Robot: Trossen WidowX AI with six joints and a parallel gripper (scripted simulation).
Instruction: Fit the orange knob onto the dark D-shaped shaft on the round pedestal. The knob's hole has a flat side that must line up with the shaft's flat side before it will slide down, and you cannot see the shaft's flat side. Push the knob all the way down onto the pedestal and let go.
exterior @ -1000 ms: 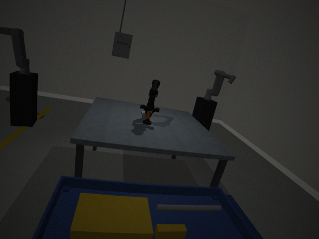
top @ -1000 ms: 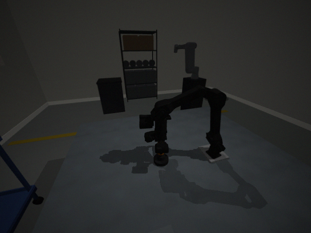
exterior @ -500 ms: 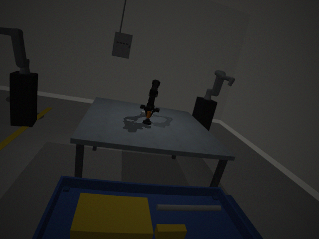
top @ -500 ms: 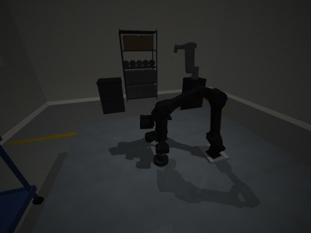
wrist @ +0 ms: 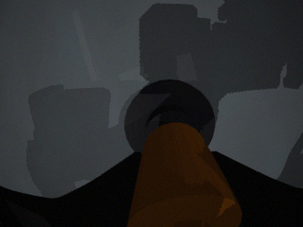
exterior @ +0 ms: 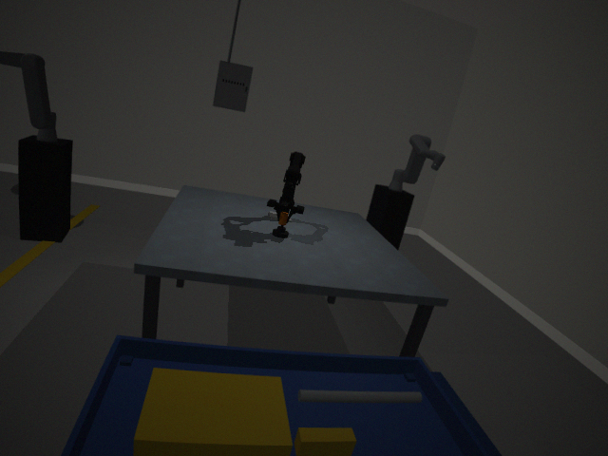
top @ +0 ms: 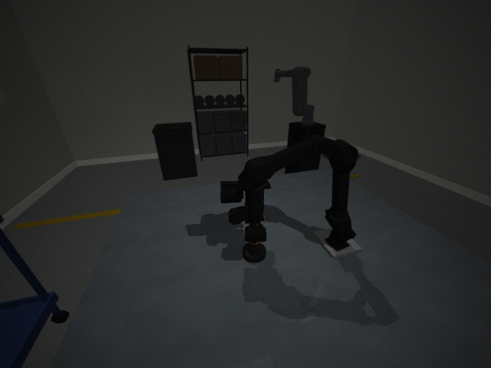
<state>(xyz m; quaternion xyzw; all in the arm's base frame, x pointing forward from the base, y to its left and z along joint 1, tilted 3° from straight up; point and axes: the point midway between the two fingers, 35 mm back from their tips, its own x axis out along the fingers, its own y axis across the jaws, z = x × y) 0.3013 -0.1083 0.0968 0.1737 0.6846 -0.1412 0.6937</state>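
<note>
Your gripper (top: 254,233) points straight down, clamped partway shut on the orange knob (wrist: 184,189). The knob hangs directly above the round pedestal (top: 254,253) on the table (exterior: 206,245); whether they touch cannot be told.

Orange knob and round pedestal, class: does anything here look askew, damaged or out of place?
Nothing stands out. The orange cone-shaped knob sits upright in the closed jaws of the gripper, directly above the dark round pedestal; whether it is seated cannot be told.
</note>
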